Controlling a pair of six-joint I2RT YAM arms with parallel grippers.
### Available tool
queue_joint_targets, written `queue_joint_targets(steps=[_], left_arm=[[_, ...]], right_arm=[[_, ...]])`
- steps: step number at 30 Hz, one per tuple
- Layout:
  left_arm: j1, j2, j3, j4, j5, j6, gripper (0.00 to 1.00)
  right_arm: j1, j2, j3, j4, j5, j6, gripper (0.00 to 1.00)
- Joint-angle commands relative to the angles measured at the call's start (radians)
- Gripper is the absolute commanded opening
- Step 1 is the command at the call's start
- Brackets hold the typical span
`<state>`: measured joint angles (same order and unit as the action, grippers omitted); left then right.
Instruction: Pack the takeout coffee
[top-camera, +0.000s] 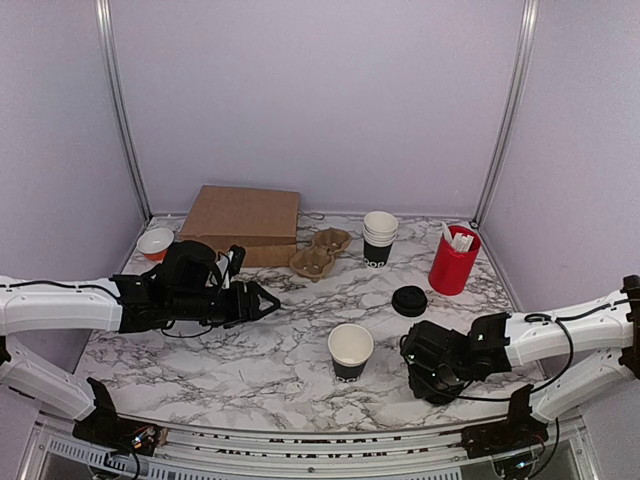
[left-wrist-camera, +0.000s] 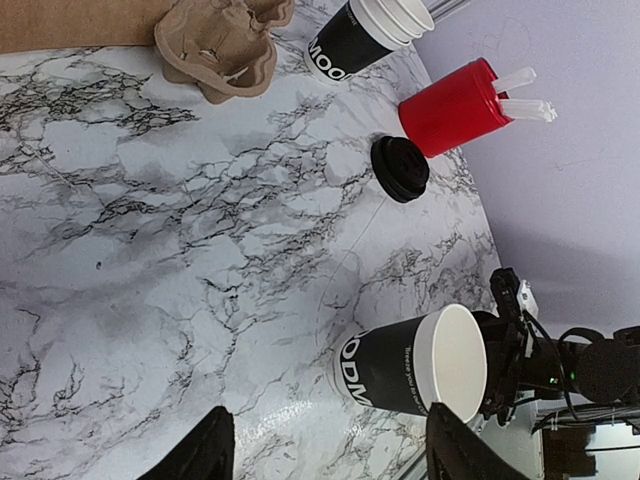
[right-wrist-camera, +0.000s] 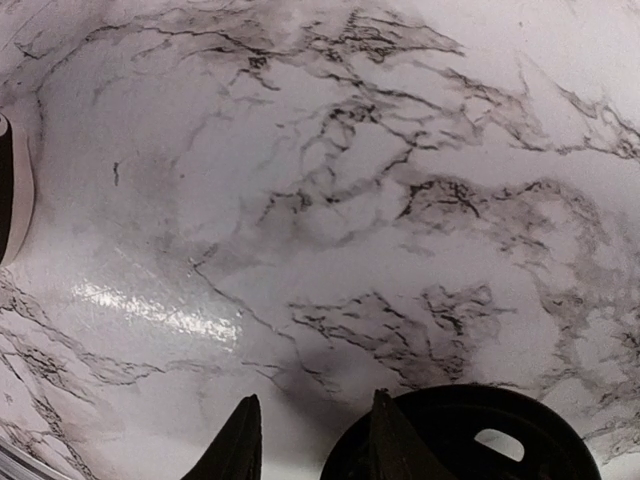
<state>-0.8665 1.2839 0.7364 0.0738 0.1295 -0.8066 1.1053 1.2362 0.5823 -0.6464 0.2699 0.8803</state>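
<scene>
Item: paper cup (top-camera: 350, 350), upright and open, by the near edge of the desk (top-camera: 250, 340). I judge it light, thin-walled and crushable, so I would grip it low on the wall. Item: black lid (top-camera: 409, 300), flat beyond it, probably stiff and slick; take it by the rim. My left fingers (left-wrist-camera: 200, 455) are wide apart and my right fingers (right-wrist-camera: 240, 445) apart, both empty.

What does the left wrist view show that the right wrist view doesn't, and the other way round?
Only the left wrist: the cardboard cup carrier, the stack of cups, the red tub and the whole black cup. Only the right wrist: the sip hole of a second lid, close up, beside the right gripper. Both: the marble table, a black lid (a different one in each) and at least an edge of the cup.
</scene>
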Motion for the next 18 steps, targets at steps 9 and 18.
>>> queue_joint_targets(steps=[9,18], left_arm=[[0.004,0.033,0.049,-0.023,0.008,0.020,0.66],[0.006,0.008,0.028,-0.026,-0.001,0.024,0.66]], right_arm=[[0.037,-0.058,0.125,-0.149,0.065,0.062,0.35],[0.131,-0.113,0.089,-0.279,0.033,0.203,0.36]])
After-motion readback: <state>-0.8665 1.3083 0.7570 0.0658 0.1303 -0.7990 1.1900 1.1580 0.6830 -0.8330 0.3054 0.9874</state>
